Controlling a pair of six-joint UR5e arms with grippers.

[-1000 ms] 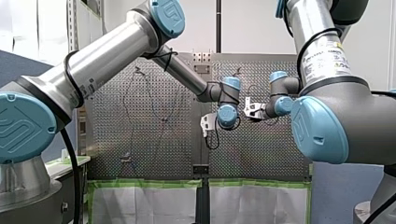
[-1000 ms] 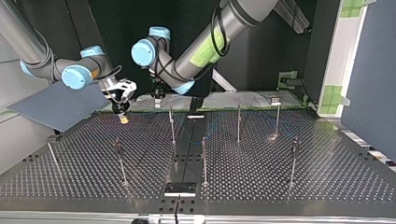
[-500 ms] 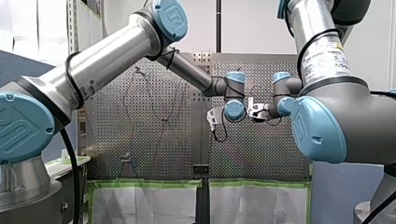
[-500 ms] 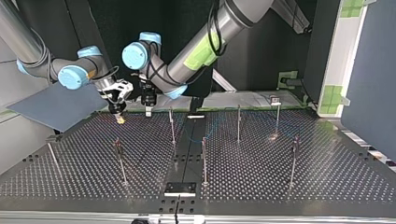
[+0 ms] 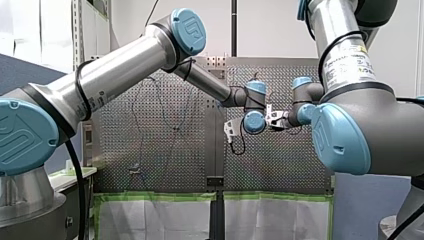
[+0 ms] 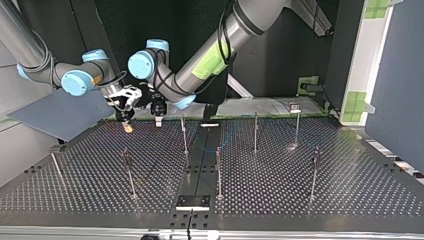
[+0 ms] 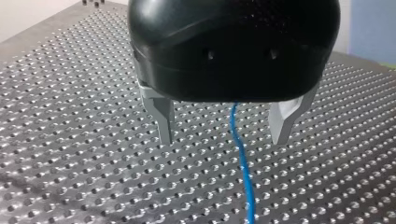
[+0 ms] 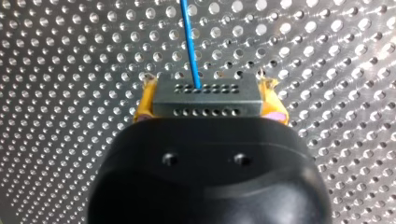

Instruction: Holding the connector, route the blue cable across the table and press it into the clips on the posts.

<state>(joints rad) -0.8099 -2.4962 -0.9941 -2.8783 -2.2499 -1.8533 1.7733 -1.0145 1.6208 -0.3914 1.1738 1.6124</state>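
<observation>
Blue cable (image 7: pixel 240 154), thin and limp, should follow its stiff connector (image 8: pixel 205 95), which my right hand (image 8: pixel 208 100) clamps near the table's (image 7: pixel 70 116) arm-side edge; my left hand (image 7: pixel 223 135) stands released astride the cable.

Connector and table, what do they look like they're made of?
The connector looks like matte grey metal or hard plastic: a sharp-edged block with two rows of small holes. The table is likely bare metal: silvery, glinting around its drilled holes.
</observation>
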